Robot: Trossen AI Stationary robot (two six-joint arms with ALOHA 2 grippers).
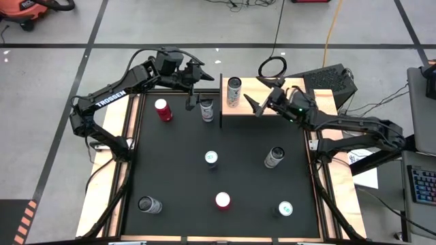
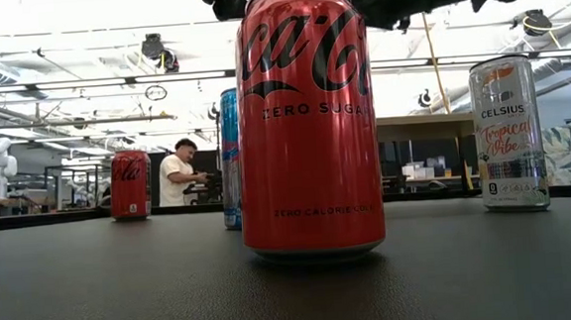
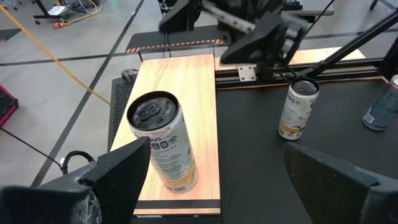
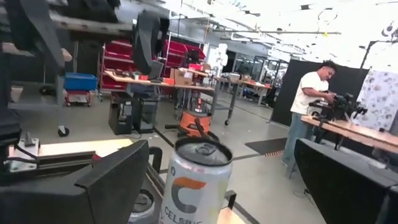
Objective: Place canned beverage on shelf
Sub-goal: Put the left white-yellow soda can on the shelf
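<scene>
The right arm reaches in over the pale-wood shelf [image 1: 262, 105], its tool [image 1: 253, 103] spread wide and released beside the white can [image 1: 234, 91] standing upright on the shelf board, not touching it. The left tool [image 1: 193, 97], also released, hovers above the far edge of the black desk [image 1: 225, 173]. Other cans stand scattered there, and a person [image 4: 309, 106] works at a bench in the room beyond.

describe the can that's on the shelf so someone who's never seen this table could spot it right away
Start at the pale-wood shelf along the black table's far edge, between the two arms. One tall white can stands upright on the shelf's left part, in front of the right gripper. Every other can sits on the black table; this is the only one on the wood.
</scene>
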